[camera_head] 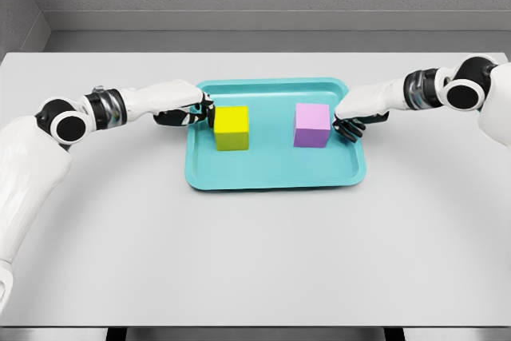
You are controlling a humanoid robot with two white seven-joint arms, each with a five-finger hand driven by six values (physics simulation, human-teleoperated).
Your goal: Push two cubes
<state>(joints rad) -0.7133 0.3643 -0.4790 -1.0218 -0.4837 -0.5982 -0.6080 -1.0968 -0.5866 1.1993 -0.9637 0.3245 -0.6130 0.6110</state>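
A yellow cube (231, 128) stands on the left half of a teal tray (271, 175). A purple cube (312, 124) stands on the tray's right half. My left hand (192, 112) reaches in from the left, its fingertips against the yellow cube's left face, fingers relaxed and holding nothing. My right hand (349, 125) comes in from the right, its dark fingertips at the purple cube's right face, also holding nothing. A gap of bare tray separates the two cubes.
The tray lies on a light grey table (255, 261). A grey wall runs behind the table's far edge.
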